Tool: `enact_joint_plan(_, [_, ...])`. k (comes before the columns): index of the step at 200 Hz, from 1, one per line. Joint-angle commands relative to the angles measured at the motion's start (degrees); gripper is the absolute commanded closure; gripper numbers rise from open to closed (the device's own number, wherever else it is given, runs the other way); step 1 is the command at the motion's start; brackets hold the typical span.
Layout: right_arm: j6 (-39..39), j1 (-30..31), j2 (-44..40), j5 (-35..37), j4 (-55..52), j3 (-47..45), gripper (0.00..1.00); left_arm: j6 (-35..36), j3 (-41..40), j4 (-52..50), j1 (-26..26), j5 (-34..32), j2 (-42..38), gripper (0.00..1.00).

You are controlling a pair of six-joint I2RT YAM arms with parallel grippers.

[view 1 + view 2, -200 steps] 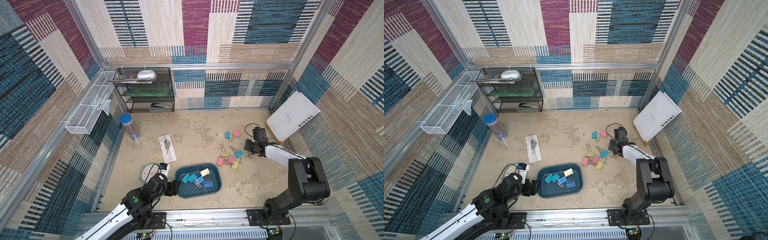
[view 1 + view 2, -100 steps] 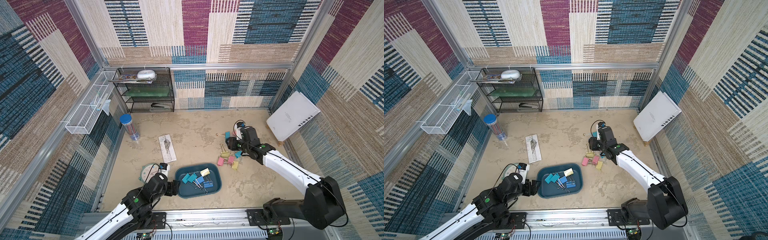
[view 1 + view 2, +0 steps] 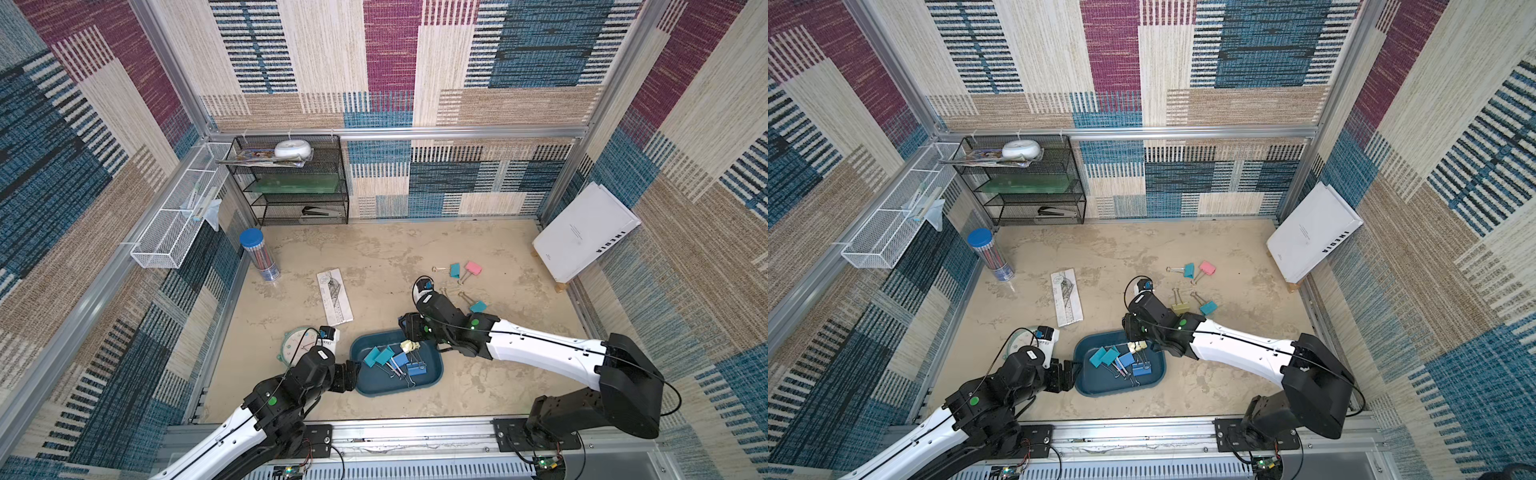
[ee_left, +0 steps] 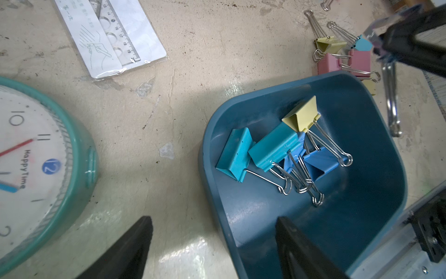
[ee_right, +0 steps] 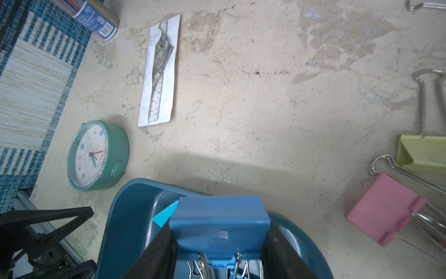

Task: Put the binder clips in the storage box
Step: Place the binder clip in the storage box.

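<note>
The storage box (image 3: 374,386) (image 3: 1100,386) (image 4: 376,193) (image 5: 130,217) is a dark teal tray near the front edge. Several binder clips lie in it: teal (image 3: 374,356), blue (image 3: 415,369) and yellow (image 4: 301,116). My right gripper (image 5: 218,241) (image 3: 409,328) hangs over the box's far rim, shut on a blue binder clip (image 5: 218,222). My left gripper (image 4: 214,219) (image 3: 351,374) is open and straddles the box's left rim, one finger inside and one outside. More clips lie on the floor behind: teal (image 3: 455,270), pink (image 3: 473,267) (image 5: 383,212), teal (image 3: 478,306), yellow (image 3: 1180,307).
A teal clock (image 3: 301,345) sits left of the box, with a packaged ruler (image 3: 334,297) behind it. A pencil tube (image 3: 259,257), black mesh rack (image 3: 291,178) and white wire basket (image 3: 178,224) stand at the back left. A white book (image 3: 582,237) leans at the right wall.
My right arm has swung from the loose clips at the right over to the box's far rim, carrying the blue clip. The left arm has stayed put.
</note>
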Motion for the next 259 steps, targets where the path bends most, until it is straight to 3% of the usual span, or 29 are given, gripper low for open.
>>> enact_joint_plan(1, [-0.9,3.3,1.5,2.3,6.0,0.0,0.45,0.2,0.1,0.7,0.0,0.2,-0.2,0.16])
enact_joint_plan(30, [-12.8,5.0,4.6,0.2,7.4,3.3,0.44,0.1,0.0,0.6,0.0,0.0,-0.8,0.16])
enact_joint_plan(88, [-40.8,5.1,5.5,-19.6,7.9,2.7,0.40,-0.5,0.2,-0.1,0.0,-1.2,-1.2,0.16])
enact_joint_plan(109, [-47.9,5.1,5.4,-24.7,6.7,2.7,0.37,-0.6,0.1,-0.3,0.0,-1.5,-1.4,0.16])
enact_joint_plan(136, [-53.1,4.9,6.7,-25.5,4.8,3.7,0.34,-0.7,0.1,-0.4,0.0,-1.5,-1.4,0.16])
enact_joint_plan(170, [-54.3,5.0,11.7,-29.3,-0.5,8.9,0.38,-0.6,0.2,-0.5,0.0,-1.6,-1.4,0.16])
enact_joint_plan(210, [-51.9,4.2,6.9,-24.7,5.4,5.6,0.30,-0.5,0.1,-0.4,0.0,-1.4,-1.8,0.16])
enact_joint_plan(237, [-48.9,-0.7,3.9,-19.7,4.8,5.8,0.23,-0.3,0.1,-0.2,0.0,-1.2,-1.4,0.16])
enact_joint_plan(259, [-43.8,-8.8,2.4,-15.9,3.7,6.8,0.18,-0.4,0.1,-0.2,0.1,-1.3,-1.6,0.16])
